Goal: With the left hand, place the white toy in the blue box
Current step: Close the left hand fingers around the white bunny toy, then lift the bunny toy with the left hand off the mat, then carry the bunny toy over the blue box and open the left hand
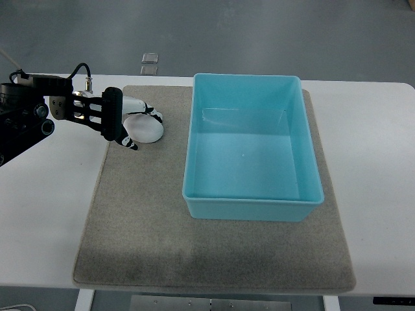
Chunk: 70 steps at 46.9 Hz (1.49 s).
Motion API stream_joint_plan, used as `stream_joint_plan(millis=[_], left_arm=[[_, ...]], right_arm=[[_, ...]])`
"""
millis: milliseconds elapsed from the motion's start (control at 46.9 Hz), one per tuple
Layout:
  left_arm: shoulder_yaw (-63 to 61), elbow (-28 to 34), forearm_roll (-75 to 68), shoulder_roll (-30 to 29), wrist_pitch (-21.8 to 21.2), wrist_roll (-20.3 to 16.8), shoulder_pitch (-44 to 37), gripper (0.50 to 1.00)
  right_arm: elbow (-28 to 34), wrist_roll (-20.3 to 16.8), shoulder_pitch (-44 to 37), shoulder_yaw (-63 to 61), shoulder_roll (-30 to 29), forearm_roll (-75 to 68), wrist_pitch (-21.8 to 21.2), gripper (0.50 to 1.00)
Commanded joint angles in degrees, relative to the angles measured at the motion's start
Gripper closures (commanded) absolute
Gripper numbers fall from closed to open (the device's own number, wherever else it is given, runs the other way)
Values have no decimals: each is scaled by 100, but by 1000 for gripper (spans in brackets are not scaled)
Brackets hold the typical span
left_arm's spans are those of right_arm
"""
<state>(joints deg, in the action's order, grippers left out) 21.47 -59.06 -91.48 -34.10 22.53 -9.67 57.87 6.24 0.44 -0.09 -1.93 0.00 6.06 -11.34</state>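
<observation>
Top view: left hand (126, 123) at far left of grey mat (142, 240) on worktop (45, 220), fingers (153, 113) curled around white toy (144, 128), apparently gripping it. Grasp step. Next: lift, carry right over blue box (253, 208), release. Right hand unseen.

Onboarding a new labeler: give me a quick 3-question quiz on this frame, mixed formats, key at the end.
1. True or false: the white toy already lies inside the blue box.
2. Multiple choice: the left hand is A) resting off the grey mat, B) at the white toy on the mat, C) above the box.
3. Fill in: the box sits to the picture's ____ of the toy.

Key
1. False: the toy lies on the mat beside the box, and nothing lies in the box.
2. B: its fingers curl around the toy.
3. right
</observation>
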Motion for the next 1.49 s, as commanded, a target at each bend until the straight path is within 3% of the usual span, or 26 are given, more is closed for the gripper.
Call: stream_joint_plan(millis=[0, 235, 469, 555, 939, 1131, 1472], left_arm=[[7, 9, -10, 0, -12, 0, 5, 681], [7, 9, -19, 35, -117, 9, 49, 891], [7, 26, -19, 70, -363, 9, 49, 917], [24, 26, -10, 70, -381, 9, 84, 999], [130, -9, 8, -97, -416, -43, 392, 1000], [253, -88, 16, -194, -873, -70, 690, 1000], [244, -791, 34, -203, -926, -263, 1218, 1000]], right_arm=[[0, 0, 0, 0, 0, 0, 0, 564], [0, 0, 0, 0, 0, 0, 0, 564], [0, 0, 0, 0, 0, 0, 0, 564], [0, 0, 0, 0, 0, 0, 0, 564], [0, 0, 0, 0, 0, 0, 0, 564], [0, 0, 0, 0, 0, 0, 0, 564], [0, 0, 0, 0, 0, 0, 0, 564]])
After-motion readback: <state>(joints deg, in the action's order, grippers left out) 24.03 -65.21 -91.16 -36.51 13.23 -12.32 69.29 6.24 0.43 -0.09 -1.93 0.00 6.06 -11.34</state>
